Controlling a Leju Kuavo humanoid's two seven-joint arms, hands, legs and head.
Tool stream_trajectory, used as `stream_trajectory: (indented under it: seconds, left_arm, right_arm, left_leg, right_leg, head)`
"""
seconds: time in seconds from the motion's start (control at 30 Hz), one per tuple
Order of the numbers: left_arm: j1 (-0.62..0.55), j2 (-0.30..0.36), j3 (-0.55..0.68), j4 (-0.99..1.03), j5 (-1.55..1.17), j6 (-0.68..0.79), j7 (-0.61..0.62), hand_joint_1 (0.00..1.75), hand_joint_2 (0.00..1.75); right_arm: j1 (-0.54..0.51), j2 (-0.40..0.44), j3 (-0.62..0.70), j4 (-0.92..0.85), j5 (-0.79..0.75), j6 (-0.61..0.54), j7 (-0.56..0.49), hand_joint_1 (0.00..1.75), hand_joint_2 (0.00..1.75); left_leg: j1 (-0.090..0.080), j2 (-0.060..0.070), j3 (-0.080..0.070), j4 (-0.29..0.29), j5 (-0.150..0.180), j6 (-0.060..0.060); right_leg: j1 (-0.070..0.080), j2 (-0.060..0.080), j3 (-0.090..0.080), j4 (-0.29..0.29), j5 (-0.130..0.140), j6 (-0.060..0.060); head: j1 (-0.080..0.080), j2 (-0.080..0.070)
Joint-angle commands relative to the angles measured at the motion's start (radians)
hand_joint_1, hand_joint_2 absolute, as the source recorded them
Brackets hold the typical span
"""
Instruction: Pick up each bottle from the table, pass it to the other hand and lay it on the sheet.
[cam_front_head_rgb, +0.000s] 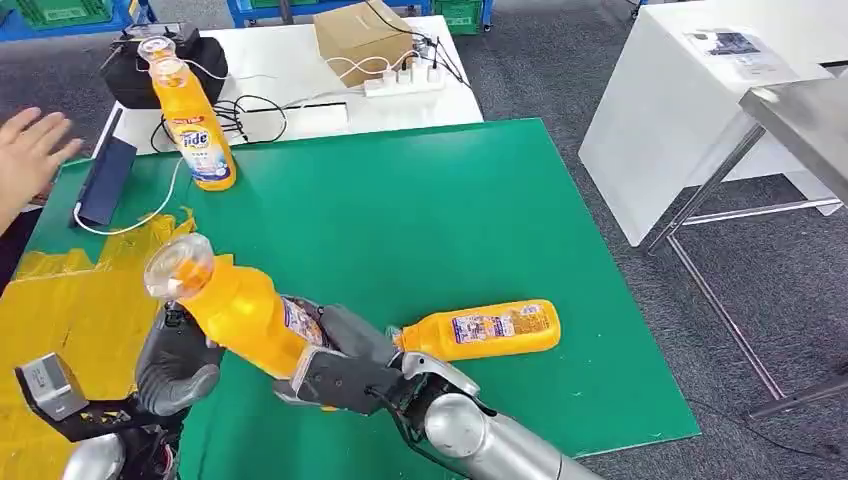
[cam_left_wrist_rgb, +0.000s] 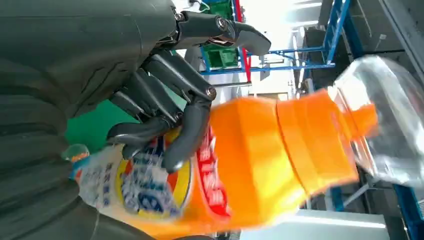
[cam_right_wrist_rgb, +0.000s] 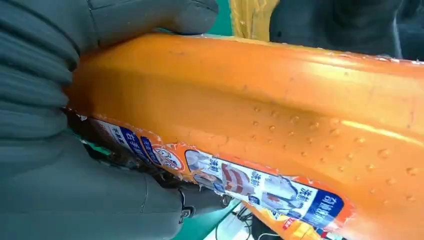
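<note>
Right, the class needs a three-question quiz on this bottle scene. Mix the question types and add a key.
1. How many orange bottles show in the head view?
2. True or false: the upright bottles stand on the green mat.
3. What grips the base end of the held bottle? A: the robot's left hand. B: the robot's right hand. C: a person's hand.

Key: 1. Four. 2. True. 3. B, the right hand.

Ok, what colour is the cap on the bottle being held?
Clear see-through cap over an orange spout, on the orange bottle; best in the left wrist view.
</note>
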Motion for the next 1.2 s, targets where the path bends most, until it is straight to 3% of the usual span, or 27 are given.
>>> stream_trajectory:
  seconds: [0.03,0.3,0.63,1.1,1.2]
  left_arm:
    - [-0.024,0.003,-0.026,0.045,-0.019,-0.008,0.009,0.0,1.75]
    - [-0.025,0.017,-0.05,0.033,-0.055,0.004,0.011,0.0,1.75]
    - [-0.034,0.092,-0.176,0.017,-0.256,0.057,-0.043,0.0,1.75]
    - [-0.04,0.096,-0.172,0.025,-0.261,0.067,-0.044,0.0,1.75]
    - [-0.024,0.085,-0.127,0.032,-0.241,0.093,-0.04,0.0,1.75]
  right_arm:
    - [0.005,-0.034,0.034,0.035,0.015,0.017,0.006,1.75,1.75]
    - [-0.003,-0.029,0.037,0.067,0.015,0.025,0.017,1.75,1.75]
    - [-0.039,-0.003,0.06,0.169,0.004,0.044,0.036,1.75,1.75]
    - [-0.04,-0.004,0.068,0.162,0.005,0.049,0.034,1.75,1.75]
    - [-0.008,-0.032,0.059,0.058,0.01,0.015,-0.012,1.75,1.75]
  left_leg:
    - [-0.001,-0.006,0.004,-0.002,0.0,0.003]
    - [0.0,-0.004,0.002,-0.001,0.0,0.002]
    - [0.0,-0.005,0.003,-0.001,0.0,0.003]
    - [-0.001,-0.004,0.002,-0.001,0.0,0.002]
    - [-0.001,-0.005,0.003,-0.001,0.0,0.003]
  right_leg:
    - [-0.001,0.001,0.004,-0.001,-0.001,-0.002]
    - [-0.001,0.001,0.003,-0.001,0.0,-0.001]
    - [-0.001,0.001,0.003,0.0,-0.001,-0.002]
    - [-0.001,0.001,0.002,0.0,-0.001,-0.002]
    - [-0.001,0.002,0.003,0.0,-0.001,-0.002]
  head:
    - [0.0,0.0]
    - [0.0,0.0]
    - [0.0,0.0]
    - [0.0,0.0]
    - [0.0,0.0]
